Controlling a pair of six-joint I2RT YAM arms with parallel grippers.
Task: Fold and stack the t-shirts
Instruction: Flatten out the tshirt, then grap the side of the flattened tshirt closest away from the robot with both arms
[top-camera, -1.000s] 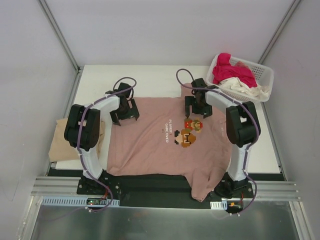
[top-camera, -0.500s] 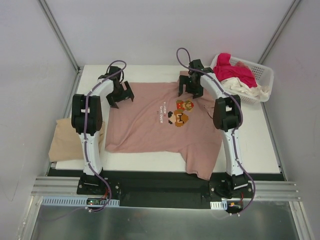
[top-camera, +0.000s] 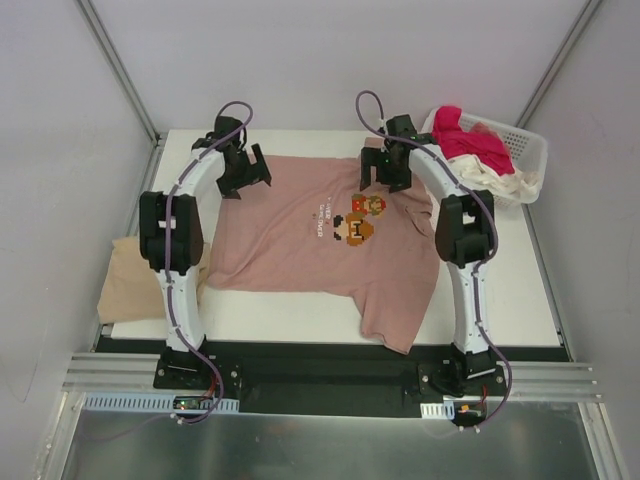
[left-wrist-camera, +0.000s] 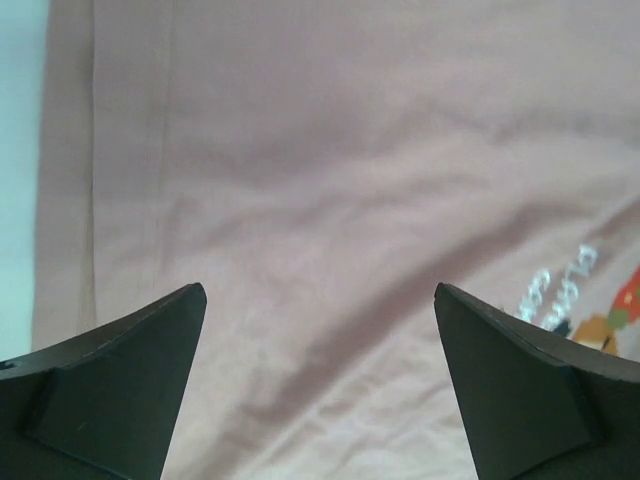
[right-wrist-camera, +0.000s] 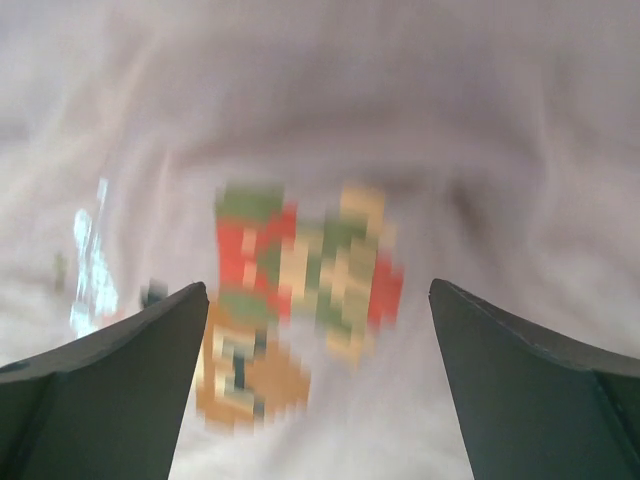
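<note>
Jaws on both our grippers stand spread wide, pinching nothing. Under the left gripper (top-camera: 244, 178) and the right gripper (top-camera: 385, 178) lies the dusty pink t-shirt (top-camera: 290, 250), spread on the tabletop (top-camera: 510, 290), its pixel print (top-camera: 358, 220) just below the right gripper. A tan t-shirt (top-camera: 125, 285) lies at the left edge beside the left arm. Beside the right gripper, a basket (top-camera: 532, 152) holds a magenta-red t-shirt (top-camera: 462, 140) and a cream t-shirt (top-camera: 492, 182).

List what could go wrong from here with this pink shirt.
1. A corner of the pink shirt droops past the near edge of the table; it could slide off or skew the fold.
2. The tan shirt lies at the left edge beside the left arm; a sweep might knock it off.
3. The left hand and right hand, both open, hover over wrinkled cloth and may pinch unevenly.
</note>
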